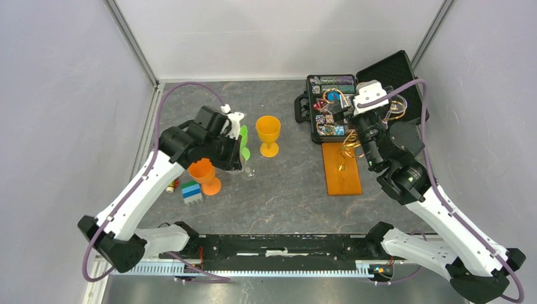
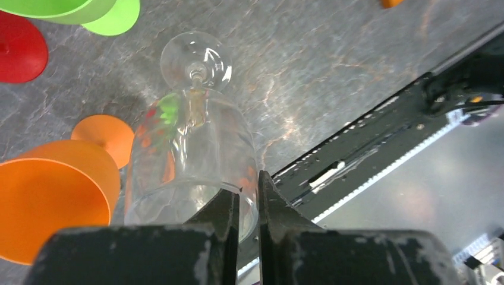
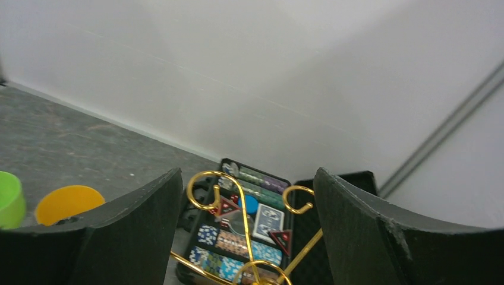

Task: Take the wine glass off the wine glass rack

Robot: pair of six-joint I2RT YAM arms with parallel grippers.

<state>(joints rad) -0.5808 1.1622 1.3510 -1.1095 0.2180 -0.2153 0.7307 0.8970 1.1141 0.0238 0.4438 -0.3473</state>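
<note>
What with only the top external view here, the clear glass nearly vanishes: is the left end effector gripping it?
Observer: Yes. In the left wrist view, the left end effector is pinched on the rim of the wine glass, one finger inside the bowl and one outside.
Operator: Is anything hidden under that arm?
Observer: A red disc, seemingly another cup's foot, lies on the table beside the green foot.
Operator: And the right side?
Observer: The right wrist view shows the right end effector open, with the gold curls of the wine glass rack between its fingers and no glass on them.
</note>
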